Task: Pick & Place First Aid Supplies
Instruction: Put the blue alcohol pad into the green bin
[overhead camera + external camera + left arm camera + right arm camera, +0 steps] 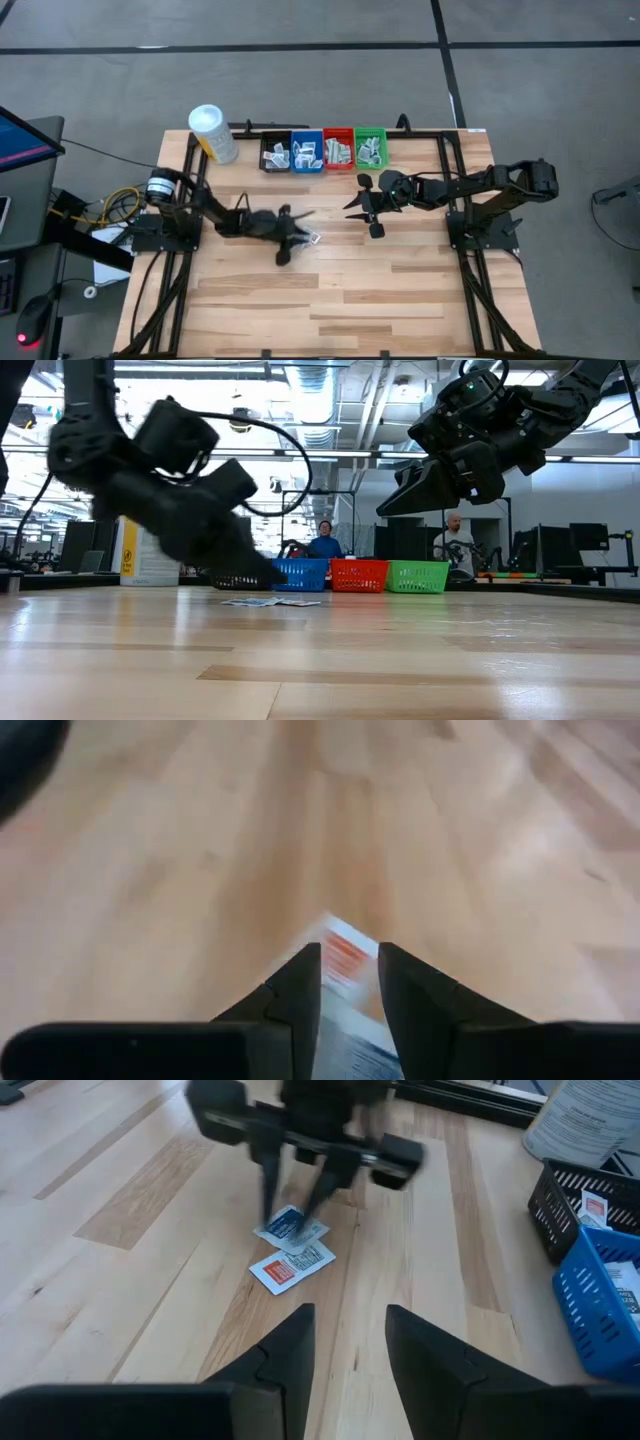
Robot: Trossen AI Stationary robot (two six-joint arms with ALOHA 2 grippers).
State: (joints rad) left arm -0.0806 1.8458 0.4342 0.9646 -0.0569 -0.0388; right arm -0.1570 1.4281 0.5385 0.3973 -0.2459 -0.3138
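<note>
From the overhead camera, the left arm's dark two-fingered left hand (297,238) is reaching low over the pale wooden plank tabletop (330,310), its tips just beside a cluster of small flat white paper packets (313,238) lying loose on the wood; the packets are sitting directly ahead of this hand, so the left arm is clearly the nearer one. The right arm's dark right hand (362,205) is hovering raised, nearer the row of small plastic bins (323,151) at the far edge, black, blue, red and green, each already holding packets, with a white-capped yellow cylindrical container (213,134) beside them. From the table-level camera, the packets (270,601) are lying flat on the wood near the left hand, and two people are sitting in a workshop room behind. From the left wrist camera, the two fingers are standing narrowly apart with a white packet with an orange mark (345,960) showing in the gap; whether they are pinching it I cannot tell. From the right wrist camera, the right hand (350,1335) is standing partly open and empty, while the left hand (293,1205) is pointing at a slant down onto a blue-marked packet (290,1226), the orange-marked packet (292,1265) touching it, long axis lying diagonally.
</note>
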